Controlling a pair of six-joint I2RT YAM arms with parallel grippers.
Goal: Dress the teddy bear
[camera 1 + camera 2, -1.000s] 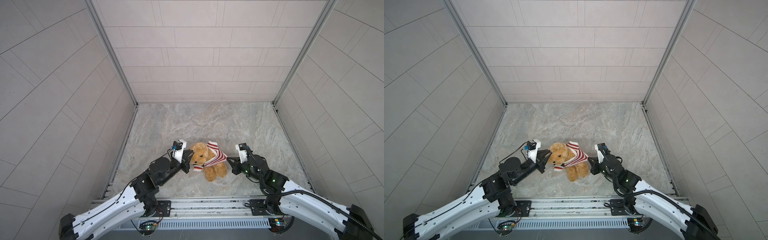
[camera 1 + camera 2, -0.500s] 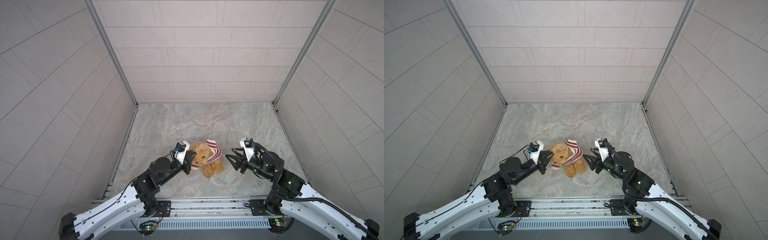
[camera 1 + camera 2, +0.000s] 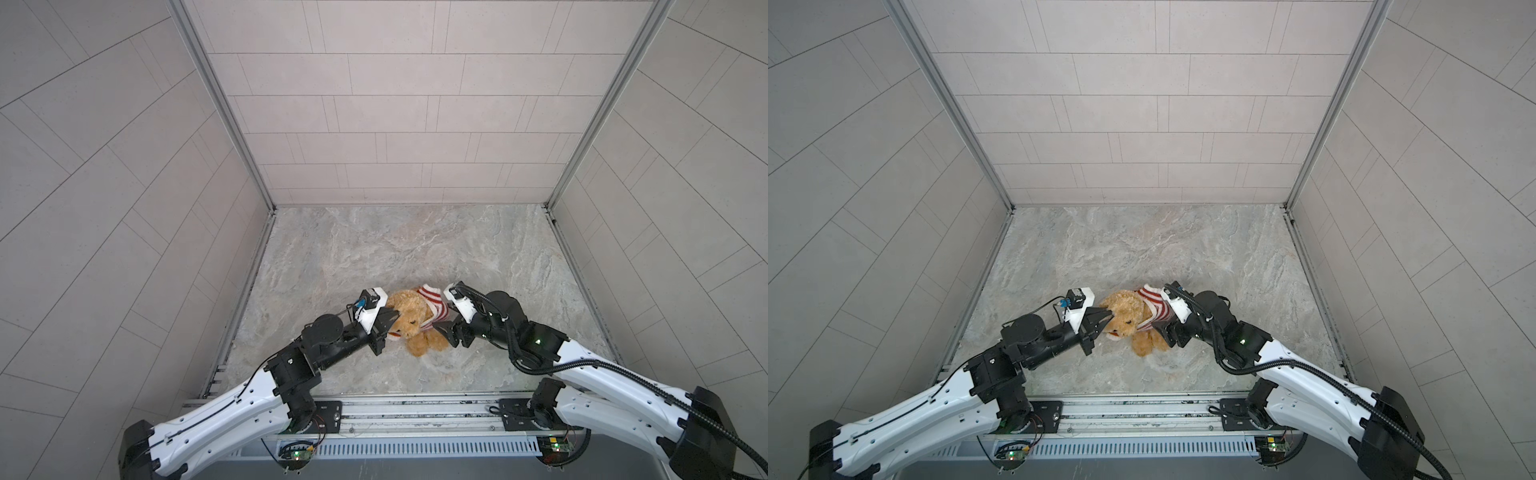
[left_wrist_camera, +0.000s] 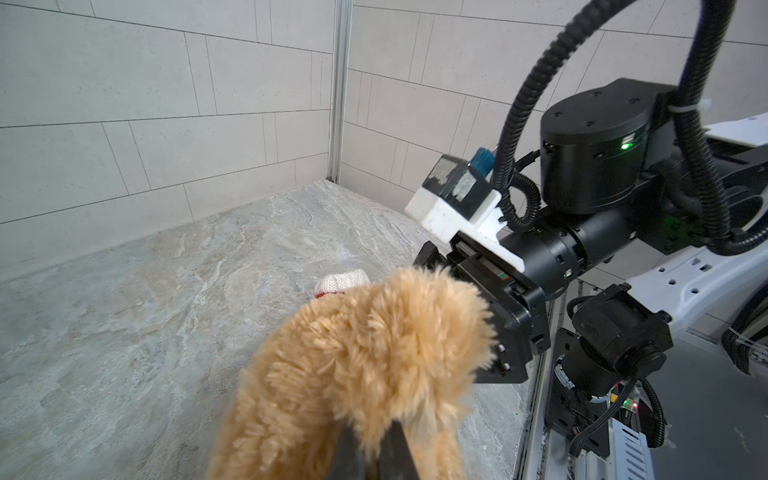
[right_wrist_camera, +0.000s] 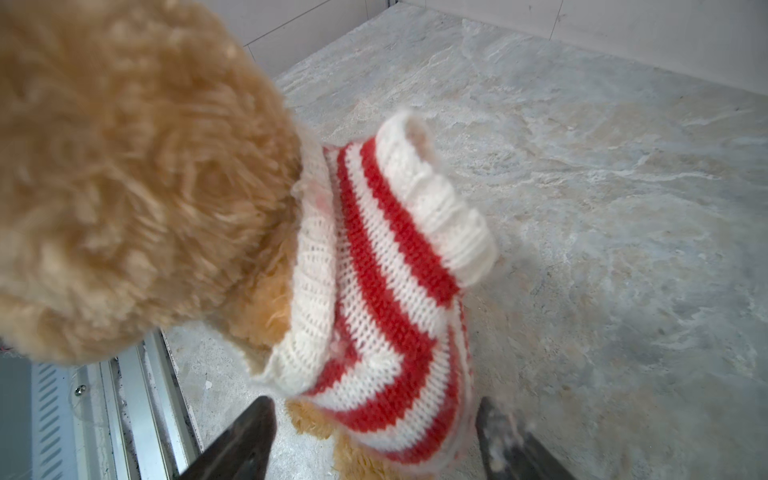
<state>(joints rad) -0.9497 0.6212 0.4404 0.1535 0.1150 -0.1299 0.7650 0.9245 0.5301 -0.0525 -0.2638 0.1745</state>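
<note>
Marble floor [image 3: 395, 249] stretches wide behind the front-edge teddy bear [image 3: 411, 320].

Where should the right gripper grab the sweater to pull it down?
Probably the bunched lower edge of the sweater, from the right gripper's side: it lies between those open jaws, while the left gripper holds the bear by the head.

The left tool [image 4: 371, 451] pinched the fluffy golden-brown plush teddy bear [image 4: 357, 365] over the grey marbled table [image 4: 145, 311]; the black right tool [image 4: 505, 330] sat just behind it, near a white knitted cuff [image 4: 341, 281]
</note>
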